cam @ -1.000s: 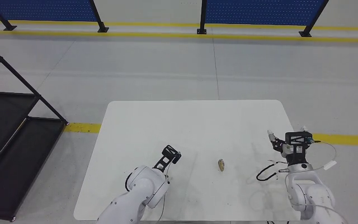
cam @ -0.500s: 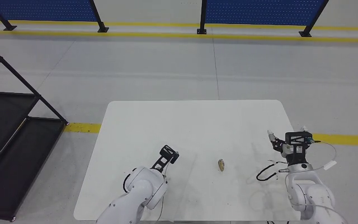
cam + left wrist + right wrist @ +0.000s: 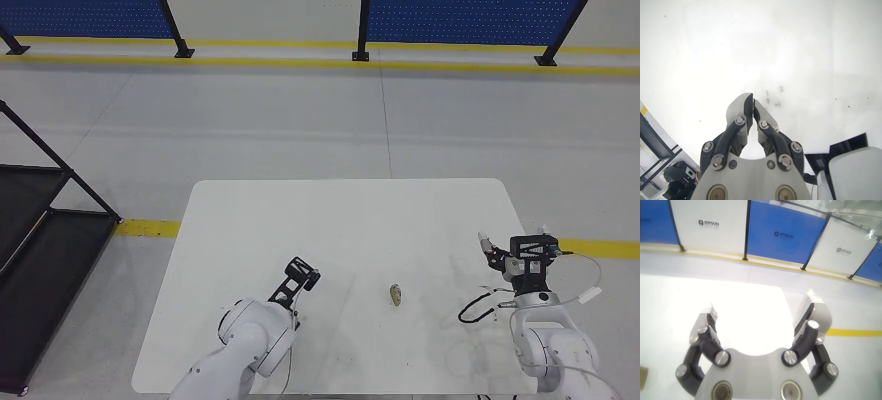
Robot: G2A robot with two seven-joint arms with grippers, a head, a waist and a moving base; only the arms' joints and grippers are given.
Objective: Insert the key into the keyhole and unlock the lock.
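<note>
Looking down from the top view, a small brass-coloured metal lock [image 3: 396, 294] is lying on the white rectangular table [image 3: 250, 220], near the middle and about midway between the two arms. The left gripper [image 3: 305, 274] is hovering over the table beside the lock, while the right gripper [image 3: 512, 240] is hanging near the table's right edge, well apart from the lock. I cannot make out a key anywhere on the table. A loose black cable [image 3: 478, 306] is curling by the right arm, close to any path that arm would take toward the lock. A black metal rack [image 3: 40, 250] is standing on the floor to the left, and blue fence panels [image 3: 460, 20] are lining the far side; neither is getting in the way.

From the left wrist view, the ribbed black pads [image 3: 748, 106] are pressing together with nothing I can identify between them. A thin key could be hiding there, but I cannot tell. A few small dark specks [image 3: 776, 98] are marking the white surface just past the tips.

From the right wrist view, the grey fingers [image 3: 814, 313] are standing wide apart and holding nothing, pointing past the table's far corner toward the fence.

Judging from this, the key needs finding and gripping first. The free gripper should then be steadying the lock with its keyhole facing the other arm, since so small a lock is likely to slide.
</note>
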